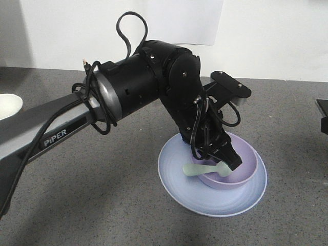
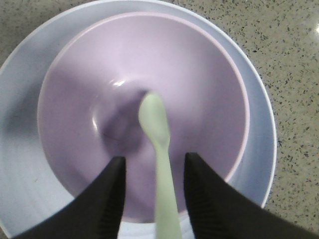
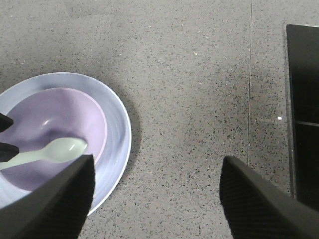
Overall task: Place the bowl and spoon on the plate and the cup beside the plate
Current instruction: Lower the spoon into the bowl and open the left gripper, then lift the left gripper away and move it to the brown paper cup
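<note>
Logging from my remote station: one moment, three views.
Table: grey speckled stone surface; I see it under everything.
Plate: pale blue-lavender, flat on the table, near the middle of the front view.
Bowl: lilac, sitting inside the plate and offset toward one side of it; its rim stays within the plate's rim.
Spoon: mint green; scoop down on the bowl's inner slope, handle rising over the bowl's rim and out above the plate.
Left pincer: reaching down over the bowl, fingers apart; in my left wrist view the spoon's handle runs up through the gap with clear space on both sides, so I read no grip on it.
Left arm: black, marked PIPER, bent over the plate from the left of the front view.
Right pincer: fingers spread wide, nothing between them, hanging above bare table just beside the plate.
Cup: partly cut off at the left edge of the front view, well apart from the plate.
Dark slab: black flat object at the right edge of my right wrist view; I cannot tell what it is.
</note>
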{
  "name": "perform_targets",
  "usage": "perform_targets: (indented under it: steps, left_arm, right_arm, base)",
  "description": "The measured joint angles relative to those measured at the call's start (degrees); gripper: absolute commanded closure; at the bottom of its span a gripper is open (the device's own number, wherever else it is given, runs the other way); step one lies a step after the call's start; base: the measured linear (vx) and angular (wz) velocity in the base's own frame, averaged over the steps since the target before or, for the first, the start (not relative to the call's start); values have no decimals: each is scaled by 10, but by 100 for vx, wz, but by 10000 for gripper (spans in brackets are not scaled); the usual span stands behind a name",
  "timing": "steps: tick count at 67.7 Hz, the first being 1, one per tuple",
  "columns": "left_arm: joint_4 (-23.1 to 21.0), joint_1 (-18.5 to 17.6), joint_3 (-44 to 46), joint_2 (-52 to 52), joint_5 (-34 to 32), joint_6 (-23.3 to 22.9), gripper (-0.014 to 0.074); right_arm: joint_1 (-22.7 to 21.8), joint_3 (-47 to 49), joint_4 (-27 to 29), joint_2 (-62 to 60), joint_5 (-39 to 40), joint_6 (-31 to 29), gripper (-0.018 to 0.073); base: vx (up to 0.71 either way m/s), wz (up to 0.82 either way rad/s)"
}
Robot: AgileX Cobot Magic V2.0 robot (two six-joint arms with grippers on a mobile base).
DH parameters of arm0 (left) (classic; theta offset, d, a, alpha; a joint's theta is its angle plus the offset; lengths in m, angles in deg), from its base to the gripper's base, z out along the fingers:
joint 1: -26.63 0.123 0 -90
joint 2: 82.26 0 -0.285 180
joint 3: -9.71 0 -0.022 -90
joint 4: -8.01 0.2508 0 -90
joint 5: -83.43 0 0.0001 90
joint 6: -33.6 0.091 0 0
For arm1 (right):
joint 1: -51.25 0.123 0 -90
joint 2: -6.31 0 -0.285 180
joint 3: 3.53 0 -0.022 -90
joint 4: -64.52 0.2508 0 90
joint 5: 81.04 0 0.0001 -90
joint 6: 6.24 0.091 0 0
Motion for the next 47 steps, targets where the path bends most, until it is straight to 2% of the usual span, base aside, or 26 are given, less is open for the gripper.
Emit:
perform_targets:
  steps: [13,23,34,41,42,47]
  left_arm:
    - [0,0,0,0,0,0,162]
    - [4,0,0,0,0,-4,169]
    - [26,11,0,-7,4,-42,171]
    - [36,40,0,-24,20,-64,178]
    - [39,73,0,-41,34,-71,192]
    - [41,102,0,-54,39,-74,203]
  right_arm:
    - [0,0,0,0,0,0,53]
    - [0,0,0,0,0,0,53]
    - [0,0,0,0,0,0,53]
    - [0,0,0,0,0,0,53]
    - [0,0,0,0,0,0,53]
    - [0,0,0,0,0,0,53]
  base:
    - [0,0]
    - [0,0]
    - [0,0]
    - [0,0]
    - [0,0]
    - [0,0]
